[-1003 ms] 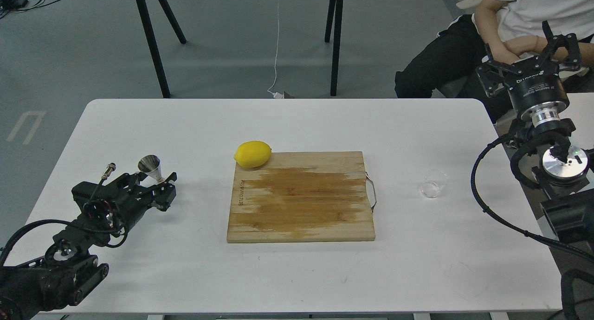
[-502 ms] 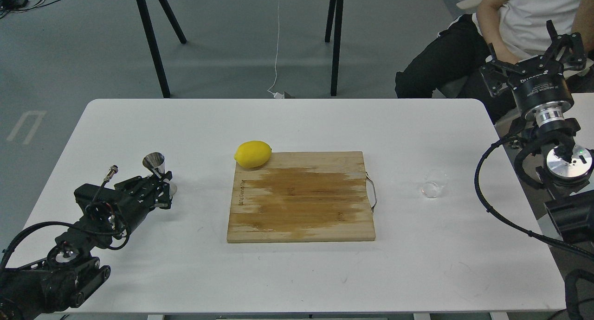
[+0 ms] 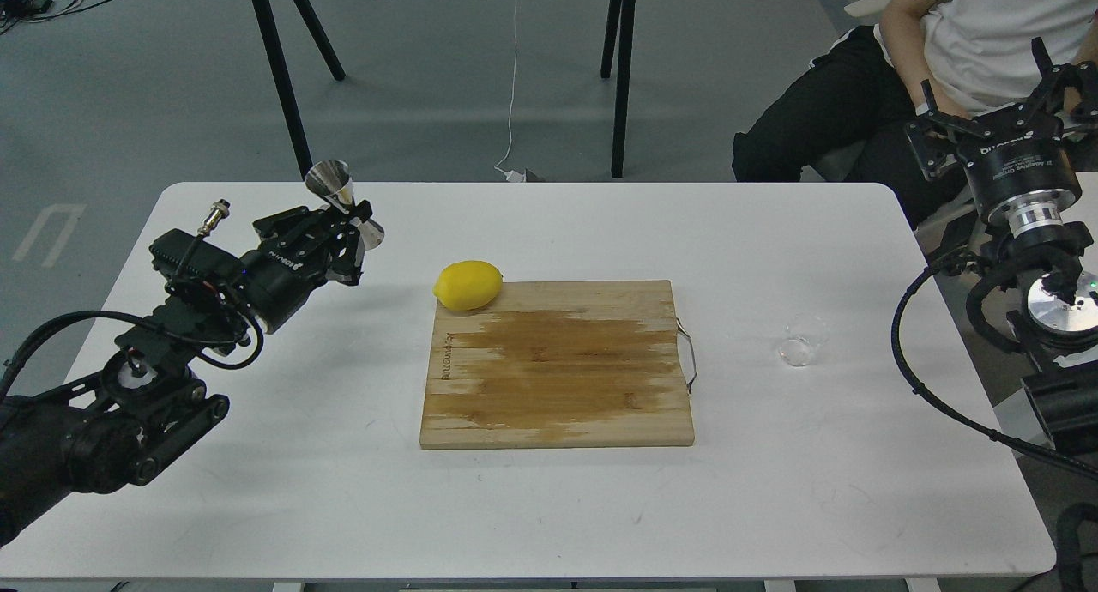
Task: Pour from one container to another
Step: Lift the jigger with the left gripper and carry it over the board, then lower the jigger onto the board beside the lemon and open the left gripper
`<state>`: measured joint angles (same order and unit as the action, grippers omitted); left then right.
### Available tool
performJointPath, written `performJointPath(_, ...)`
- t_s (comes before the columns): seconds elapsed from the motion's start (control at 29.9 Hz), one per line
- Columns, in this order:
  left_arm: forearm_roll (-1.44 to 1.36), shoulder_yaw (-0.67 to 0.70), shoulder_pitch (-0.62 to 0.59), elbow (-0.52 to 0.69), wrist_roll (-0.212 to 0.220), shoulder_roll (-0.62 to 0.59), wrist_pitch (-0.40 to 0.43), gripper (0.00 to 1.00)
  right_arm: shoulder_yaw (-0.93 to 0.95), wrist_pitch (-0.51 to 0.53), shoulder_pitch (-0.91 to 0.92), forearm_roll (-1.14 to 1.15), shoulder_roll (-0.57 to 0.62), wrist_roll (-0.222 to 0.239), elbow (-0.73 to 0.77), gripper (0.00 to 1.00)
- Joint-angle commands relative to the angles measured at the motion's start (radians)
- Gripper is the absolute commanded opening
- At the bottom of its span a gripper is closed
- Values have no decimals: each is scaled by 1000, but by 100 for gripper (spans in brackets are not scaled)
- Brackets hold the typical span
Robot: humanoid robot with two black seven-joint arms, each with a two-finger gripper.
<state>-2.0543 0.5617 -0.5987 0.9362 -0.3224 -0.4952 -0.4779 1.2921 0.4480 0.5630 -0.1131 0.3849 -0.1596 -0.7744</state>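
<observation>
The shiny steel jigger (image 3: 340,199) hangs tilted in the air above the table's back left, held at its narrow waist by my left gripper (image 3: 347,227), which is shut on it. The small clear glass cup (image 3: 801,341) stands on the white table (image 3: 549,506) right of the cutting board, with nothing near it. My right gripper (image 3: 1002,103) is raised well off the table's right edge, far up and right of the cup, its fingers spread wide and empty.
A wooden cutting board (image 3: 556,365) with a metal handle lies mid-table, a yellow lemon (image 3: 467,285) at its back left corner. A seated person (image 3: 926,51) is close behind my right gripper. Black table legs (image 3: 283,77) stand on the floor beyond.
My left gripper closed on the jigger and lifted it off the table, carrying it up and to the right. The right gripper drifted slightly right. The cup stayed put.
</observation>
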Motion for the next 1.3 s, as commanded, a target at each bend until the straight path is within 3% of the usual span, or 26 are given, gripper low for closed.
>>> performJointPath(0.0, -127, -5, -61, 50, 3, 18, 45, 5, 45, 0, -51, 0, 9, 2, -43, 100)
performJointPath(0.17, -127, -138, -130, 30, 6, 131, 51, 5, 56, 0, -77, 0, 51, 2, -55, 100)
performJointPath(0.43, -127, -304, -122, -98, 8, 279, 50, 5, 85, 0, -118, 0, 86, 3, -57, 100)
performJointPath(0.67, -127, -336, -109, -275, 8, 412, 18, 5, 85, 0, -121, 0, 80, 2, -57, 100)
performJointPath(0.87, -127, -353, -99, -324, 11, 454, 15, 5, 85, 0, -121, 0, 77, 2, -57, 100)
performJointPath(1.04, -127, -378, -96, -339, 51, 466, 13, 7, 85, 0, -123, 0, 75, 2, -55, 100)
performJointPath(1.27, -127, -381, -95, -350, 51, 486, 13, 10, 85, 0, -123, 0, 75, 2, -54, 100)
